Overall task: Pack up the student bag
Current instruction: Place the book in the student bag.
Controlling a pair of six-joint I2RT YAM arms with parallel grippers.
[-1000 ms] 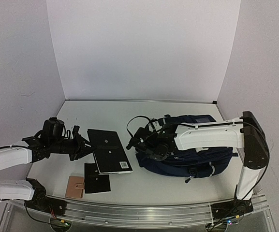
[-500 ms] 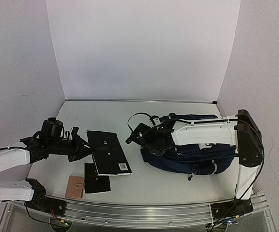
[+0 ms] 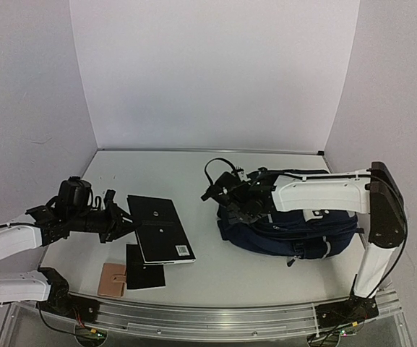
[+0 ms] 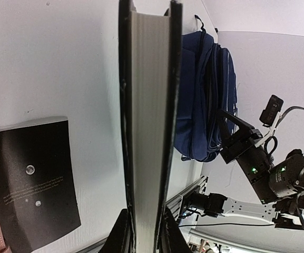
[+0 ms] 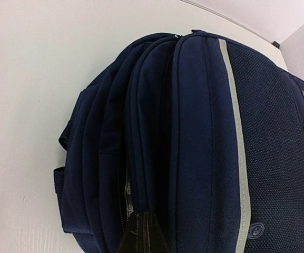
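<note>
Right end effector (image 5: 141, 232) now closed, student bag (image 3: 295, 235) farther right than before

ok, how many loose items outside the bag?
3. Black book in the left claw, mid-table; thin black booklet just nearer the arms; tan wallet left of the booklet. Others may hide behind the student bag.

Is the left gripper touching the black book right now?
Touching. The left wrist view shows the left gripper with its jaws pressed against both covers of the book.
</note>
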